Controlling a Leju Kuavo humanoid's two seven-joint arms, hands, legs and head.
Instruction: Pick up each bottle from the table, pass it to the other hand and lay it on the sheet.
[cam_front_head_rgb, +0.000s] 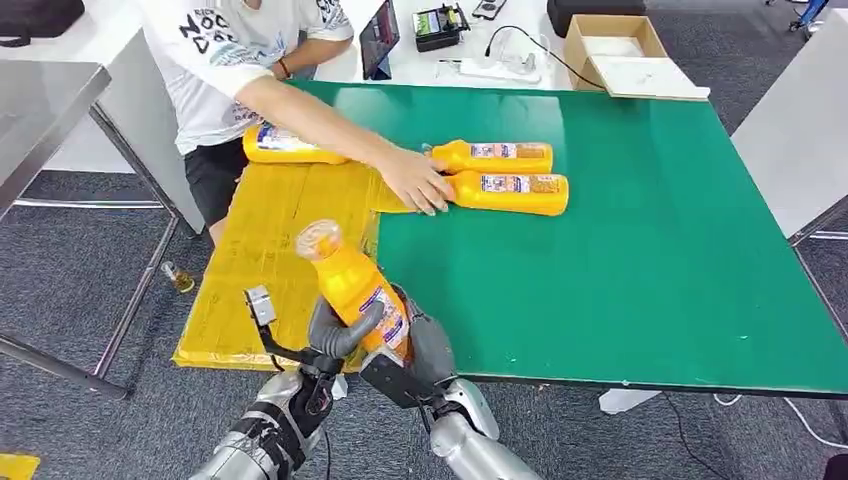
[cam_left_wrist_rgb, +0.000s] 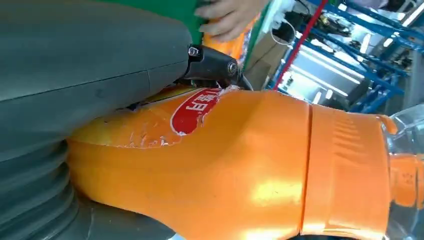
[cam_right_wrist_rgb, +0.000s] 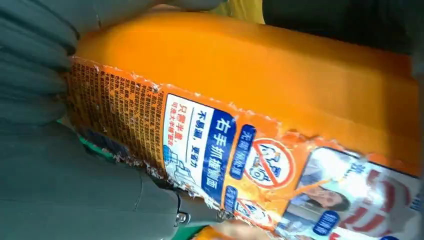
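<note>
An orange bottle (cam_front_head_rgb: 355, 285) with a clear cap stands tilted over the near edge of the yellow sheet (cam_front_head_rgb: 265, 250). My left hand (cam_front_head_rgb: 330, 340) grips its lower body with the thumb across the front, and my right hand (cam_front_head_rgb: 428, 348) holds its other side. Seen from the left wrist, the bottle (cam_left_wrist_rgb: 240, 175) lies against my left hand (cam_left_wrist_rgb: 75, 65). From the right wrist, its label (cam_right_wrist_rgb: 225, 150) sits against my right hand (cam_right_wrist_rgb: 50, 175). Two more orange bottles (cam_front_head_rgb: 495, 155) (cam_front_head_rgb: 515, 192) lie on the green table (cam_front_head_rgb: 650, 250). A third bottle (cam_front_head_rgb: 285, 145) lies on the sheet's far end.
A person (cam_front_head_rgb: 230, 60) stands at the far left of the table, with one hand (cam_front_head_rgb: 415, 180) resting on the necks of the two lying bottles. A cardboard box (cam_front_head_rgb: 615, 50) and cables sit beyond the table. A small bottle (cam_front_head_rgb: 180, 278) stands on the floor at the left.
</note>
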